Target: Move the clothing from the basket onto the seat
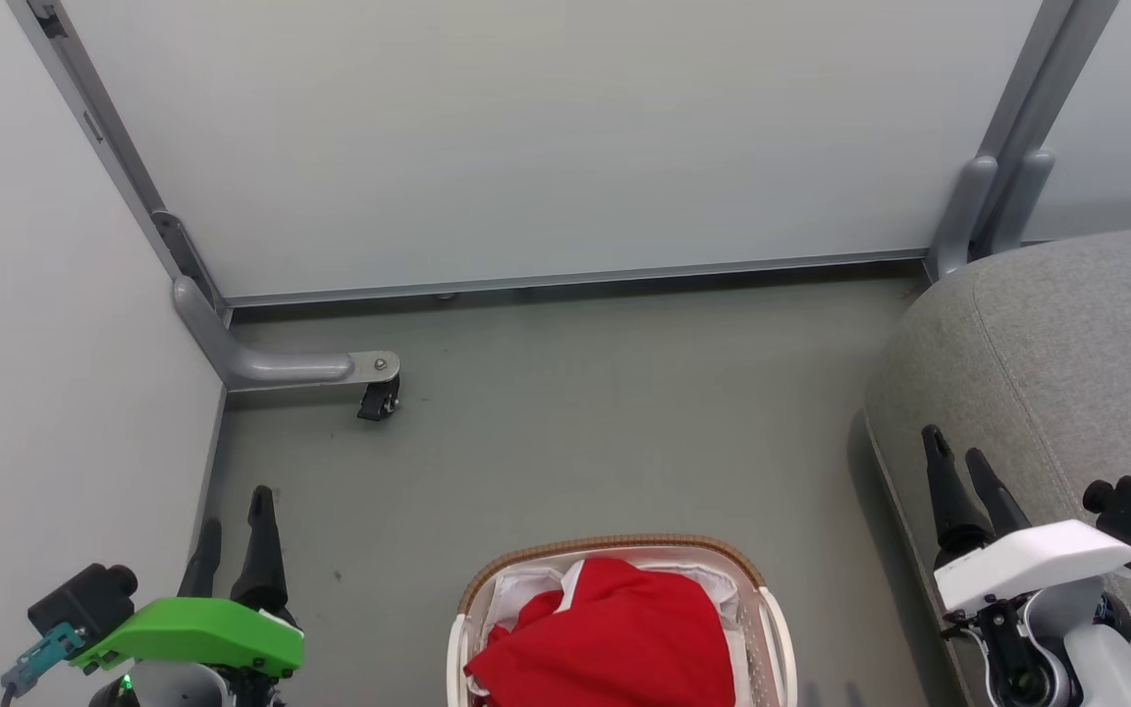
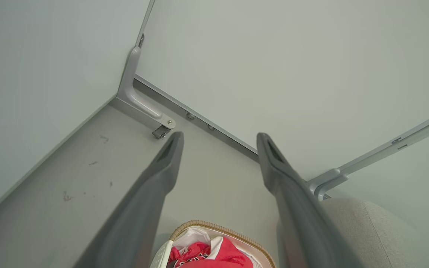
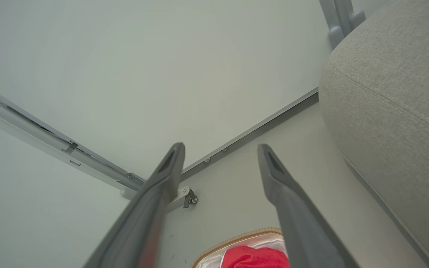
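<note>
The white basket (image 1: 767, 609) with a brown woven rim stands on the floor at the bottom centre of the head view. Red clothing (image 1: 615, 638) is heaped inside it over a thin white liner. The grey seat (image 1: 1066, 344) rises at the right. My left gripper (image 1: 237, 511) is open at the lower left, well clear of the basket. My right gripper (image 1: 958, 457) is open at the lower right, in front of the seat's edge. In the left wrist view the basket (image 2: 199, 225) and clothing (image 2: 229, 253) lie low between my fingers (image 2: 162, 167). The right wrist view has the basket's rim (image 3: 237, 238), red clothing (image 3: 255, 257) and seat (image 3: 393, 111).
Pale partition panels (image 1: 526, 137) close off the back and left. A grey panel foot with a black caster (image 1: 379, 398) juts onto the floor at the left. Another panel post (image 1: 988, 216) stands behind the seat. Grey floor (image 1: 575, 422) lies open between basket and panels.
</note>
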Controlling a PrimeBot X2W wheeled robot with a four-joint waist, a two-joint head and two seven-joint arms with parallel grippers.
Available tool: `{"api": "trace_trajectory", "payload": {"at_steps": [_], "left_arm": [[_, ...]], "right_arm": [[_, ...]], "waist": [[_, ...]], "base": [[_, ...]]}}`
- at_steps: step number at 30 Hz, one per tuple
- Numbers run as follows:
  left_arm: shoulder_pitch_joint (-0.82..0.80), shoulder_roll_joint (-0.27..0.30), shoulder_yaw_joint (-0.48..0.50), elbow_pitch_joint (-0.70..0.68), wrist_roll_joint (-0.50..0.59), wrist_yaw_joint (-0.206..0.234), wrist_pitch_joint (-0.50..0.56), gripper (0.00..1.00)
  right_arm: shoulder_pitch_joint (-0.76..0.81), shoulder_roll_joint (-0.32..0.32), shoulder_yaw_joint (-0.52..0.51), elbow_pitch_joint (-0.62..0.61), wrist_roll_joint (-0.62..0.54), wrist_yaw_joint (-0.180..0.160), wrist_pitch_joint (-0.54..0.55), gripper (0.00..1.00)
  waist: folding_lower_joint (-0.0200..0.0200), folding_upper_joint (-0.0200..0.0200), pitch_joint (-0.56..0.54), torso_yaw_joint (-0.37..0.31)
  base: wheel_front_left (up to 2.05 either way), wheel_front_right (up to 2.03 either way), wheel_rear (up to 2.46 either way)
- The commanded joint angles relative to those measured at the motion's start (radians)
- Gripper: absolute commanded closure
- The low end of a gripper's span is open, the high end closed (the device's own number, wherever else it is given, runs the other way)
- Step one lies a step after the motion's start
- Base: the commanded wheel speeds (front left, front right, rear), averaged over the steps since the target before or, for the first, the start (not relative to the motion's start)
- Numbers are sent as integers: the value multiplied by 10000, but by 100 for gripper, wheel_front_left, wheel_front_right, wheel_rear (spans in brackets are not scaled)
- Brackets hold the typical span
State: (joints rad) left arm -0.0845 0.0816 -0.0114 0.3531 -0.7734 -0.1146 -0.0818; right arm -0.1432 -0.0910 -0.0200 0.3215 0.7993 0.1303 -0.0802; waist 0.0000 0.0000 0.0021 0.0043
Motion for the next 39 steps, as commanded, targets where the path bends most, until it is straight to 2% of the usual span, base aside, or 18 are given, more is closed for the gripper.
{"api": "trace_trajectory", "payload": {"at_steps": [1,25,39], "left_arm": [[-295,120,-68,-83,388,49,-101,0],[-124,143,-733,32,3142,284,-776,0],[134,45,-645,-66,4377,337,-1103,0]], "right_arm": [[-257,-86,26,-57,-379,4,-107,0],[-112,-158,442,269,-3260,5,-788,0],[33,-141,346,352,-4692,5,-1115,0]], "waist": [[0,0,-3,0],[0,0,-46,8],[0,0,-91,12]], "base": [[0,0,0],[0,0,0],[0,0,0]]}}
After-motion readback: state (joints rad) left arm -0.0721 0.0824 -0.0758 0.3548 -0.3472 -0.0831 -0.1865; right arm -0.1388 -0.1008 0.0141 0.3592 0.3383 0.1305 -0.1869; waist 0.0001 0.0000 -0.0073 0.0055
